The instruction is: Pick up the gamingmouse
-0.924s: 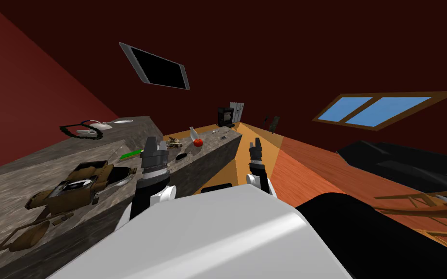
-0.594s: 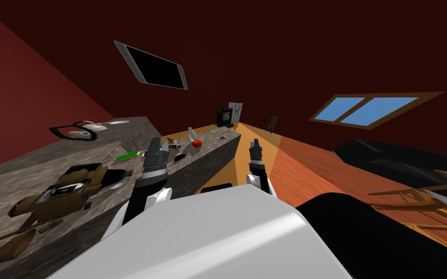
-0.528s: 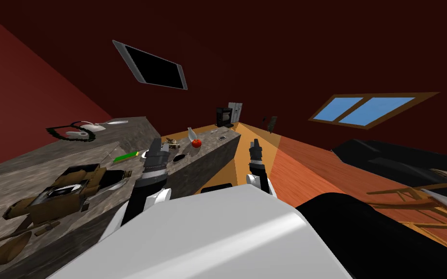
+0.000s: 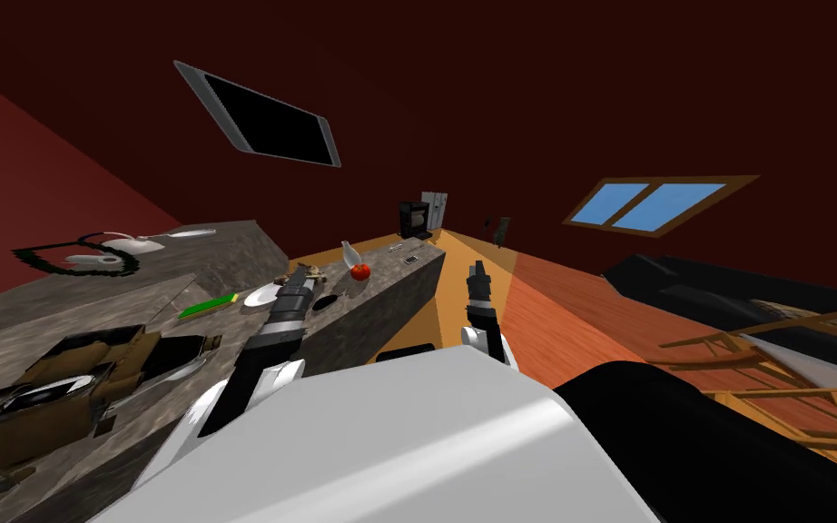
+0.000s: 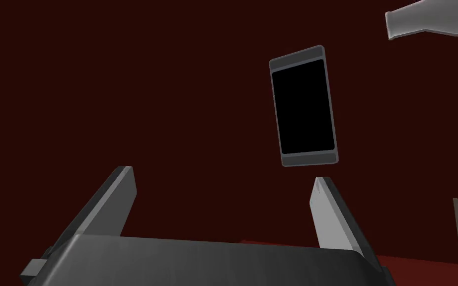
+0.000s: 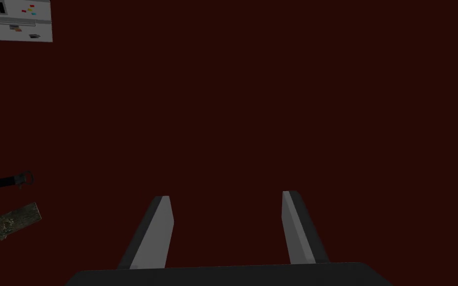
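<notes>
Our spread left gripper (image 4: 300, 275) had reached out along the counter (image 4: 385, 265), closing on the dark gaming mouse (image 4: 323, 303) near its edge.

Dim render, dark red walls (image 4: 516, 82), bright blue window (image 4: 648, 207), lines splaying toward the corners.
</notes>
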{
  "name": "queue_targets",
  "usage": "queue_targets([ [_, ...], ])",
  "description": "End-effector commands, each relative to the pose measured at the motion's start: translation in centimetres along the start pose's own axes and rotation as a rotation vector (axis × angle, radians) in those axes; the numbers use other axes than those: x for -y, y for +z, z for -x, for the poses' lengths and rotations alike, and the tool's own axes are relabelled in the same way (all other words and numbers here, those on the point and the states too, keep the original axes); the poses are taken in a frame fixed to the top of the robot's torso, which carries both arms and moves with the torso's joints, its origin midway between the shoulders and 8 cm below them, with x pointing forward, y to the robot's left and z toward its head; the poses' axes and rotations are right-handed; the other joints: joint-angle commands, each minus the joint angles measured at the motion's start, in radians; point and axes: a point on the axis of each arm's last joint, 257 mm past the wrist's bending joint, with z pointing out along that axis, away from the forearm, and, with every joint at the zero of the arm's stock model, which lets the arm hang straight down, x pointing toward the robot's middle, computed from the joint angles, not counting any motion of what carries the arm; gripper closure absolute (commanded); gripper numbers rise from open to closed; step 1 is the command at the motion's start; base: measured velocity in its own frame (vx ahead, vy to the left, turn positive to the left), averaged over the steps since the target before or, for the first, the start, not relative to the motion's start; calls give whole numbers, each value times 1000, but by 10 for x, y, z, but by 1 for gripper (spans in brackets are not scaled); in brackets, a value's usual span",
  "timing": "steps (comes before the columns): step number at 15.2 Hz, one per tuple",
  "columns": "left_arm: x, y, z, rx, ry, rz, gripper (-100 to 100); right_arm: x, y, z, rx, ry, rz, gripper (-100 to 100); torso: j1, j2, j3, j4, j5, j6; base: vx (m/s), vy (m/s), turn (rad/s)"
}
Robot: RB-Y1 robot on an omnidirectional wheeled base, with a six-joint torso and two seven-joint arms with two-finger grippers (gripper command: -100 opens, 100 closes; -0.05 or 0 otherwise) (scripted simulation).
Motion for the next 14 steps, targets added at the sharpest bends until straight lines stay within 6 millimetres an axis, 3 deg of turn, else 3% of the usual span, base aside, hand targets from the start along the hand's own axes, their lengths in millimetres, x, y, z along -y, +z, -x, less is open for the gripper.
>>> queue_targets([
  [1,-17,-2,6,-6,9,58,-100,0,0,0,0,0,0,0,0,0,0,0,0,0,36,-25,-88],
  [5,-41,-6,15,-8,19,136,-100,0,0,0,0,0,0,0,1,0,0,0,0,0,27,-15,-60],
  [6,-58,-9,25,-4,28,184,-100,0,0,0,0,0,0,0,1,1,0,0,0,0,29,-18,-92],
  [8,-65,-11,25,-5,28,211,-100,0,0,0,0,0,0,0,0,0,0,0,0,0,30,-22,-62],
  [9,-81,-15,37,3,36,259,-100,0,0,0,0,0,0,0,0,0,0,0,0,0,31,-23,-101],
  [11,-88,-18,37,2,36,290,-100,0,0,0,0,0,0,0,0,0,0,0,0,0,30,-19,-79],
  [12,-104,-23,50,14,43,339,-100,0,0,0,0,0,0,0,0,0,0,0,0,0,35,-19,-92],
  [14,-112,-26,50,14,42,372,-100,0,0,0,0,0,0,0,0,0,0,0,0,0,35,-20,-70],
])
